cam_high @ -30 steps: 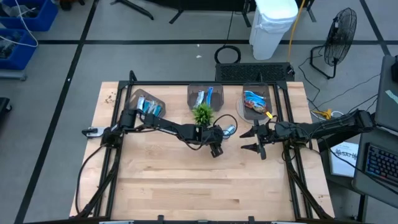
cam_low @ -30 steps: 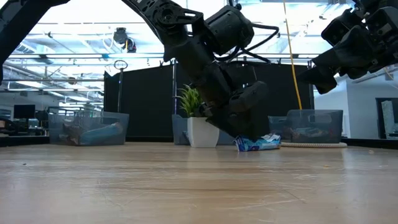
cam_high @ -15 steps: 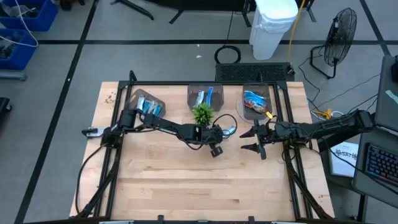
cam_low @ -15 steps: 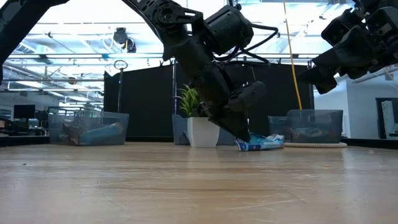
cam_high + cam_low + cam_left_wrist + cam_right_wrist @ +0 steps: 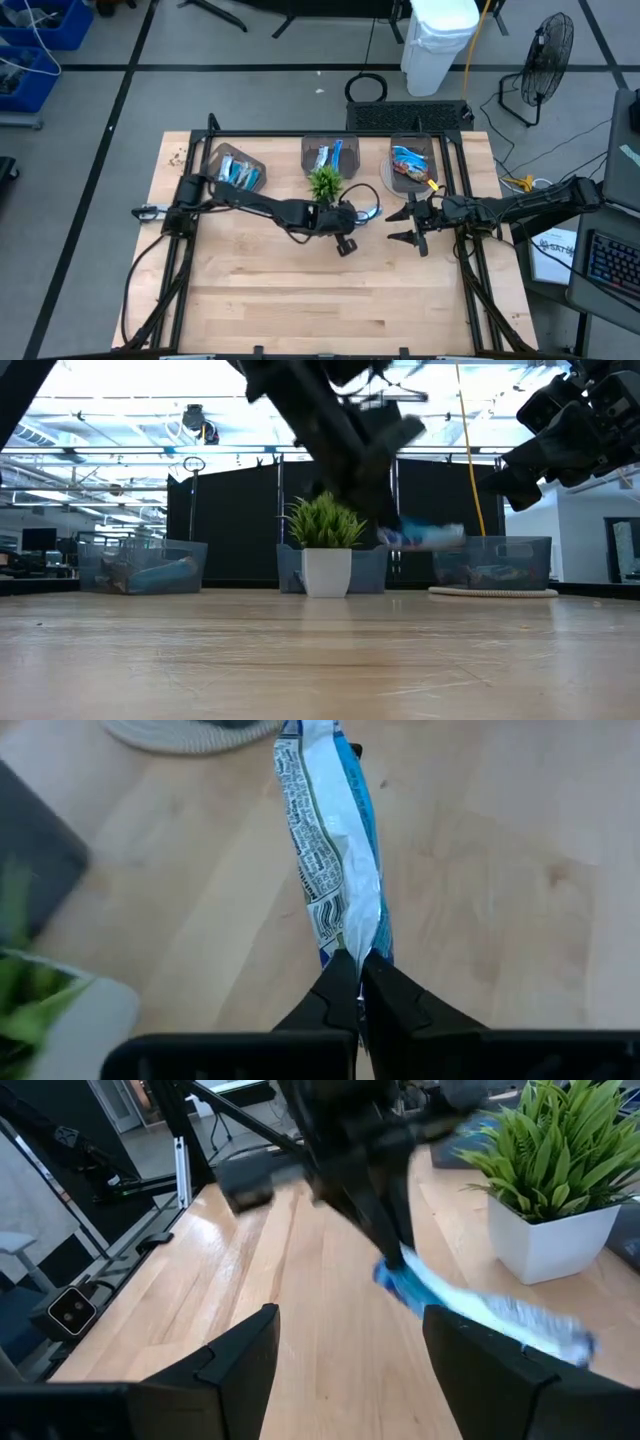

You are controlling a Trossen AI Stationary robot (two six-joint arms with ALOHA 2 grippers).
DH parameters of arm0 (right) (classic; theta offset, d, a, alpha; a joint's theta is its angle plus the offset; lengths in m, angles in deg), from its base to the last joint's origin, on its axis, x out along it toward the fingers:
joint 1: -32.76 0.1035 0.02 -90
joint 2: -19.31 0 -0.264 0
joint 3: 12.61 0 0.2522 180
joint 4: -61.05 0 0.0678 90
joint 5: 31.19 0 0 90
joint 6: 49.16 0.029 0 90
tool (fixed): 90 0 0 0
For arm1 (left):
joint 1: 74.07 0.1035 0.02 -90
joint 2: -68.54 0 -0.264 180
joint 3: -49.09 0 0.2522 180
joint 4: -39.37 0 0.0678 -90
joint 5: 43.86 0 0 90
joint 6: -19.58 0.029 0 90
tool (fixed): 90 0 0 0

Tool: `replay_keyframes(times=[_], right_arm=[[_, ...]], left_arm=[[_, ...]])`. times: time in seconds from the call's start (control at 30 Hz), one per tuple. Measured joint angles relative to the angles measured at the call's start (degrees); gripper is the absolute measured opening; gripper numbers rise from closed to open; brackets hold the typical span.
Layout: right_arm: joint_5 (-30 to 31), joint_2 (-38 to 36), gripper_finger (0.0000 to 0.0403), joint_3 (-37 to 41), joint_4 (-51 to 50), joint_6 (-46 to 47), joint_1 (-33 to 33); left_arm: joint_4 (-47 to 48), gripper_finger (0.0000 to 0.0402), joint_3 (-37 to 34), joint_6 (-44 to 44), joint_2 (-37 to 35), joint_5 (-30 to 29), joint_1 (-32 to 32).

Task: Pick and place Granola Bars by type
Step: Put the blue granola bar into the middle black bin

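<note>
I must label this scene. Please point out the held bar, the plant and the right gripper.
blue-and-white bar (image 5: 340, 860), left wrist view, middle of wrapper.
plant (image 5: 325, 523), low view, green leaves.
right gripper (image 5: 408, 227), high view, midway between fingertips.

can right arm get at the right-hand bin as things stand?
Probably yes. The right gripper hangs open just in front of the right-hand bin, nothing between them. The left gripper, shut on a blue-and-white bar, is off to the side by the plant.
</note>
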Motion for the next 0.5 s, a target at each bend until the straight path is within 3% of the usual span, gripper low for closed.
replay_keyframes(times=[0.5], right_arm=[[0.00, 0.00, 0.0238, -0.01, -0.13, -0.01, 0.01]], left_arm=[[10.62, 0.0005, -0.02, -0.37, -18.31, -10.07, -3.66]])
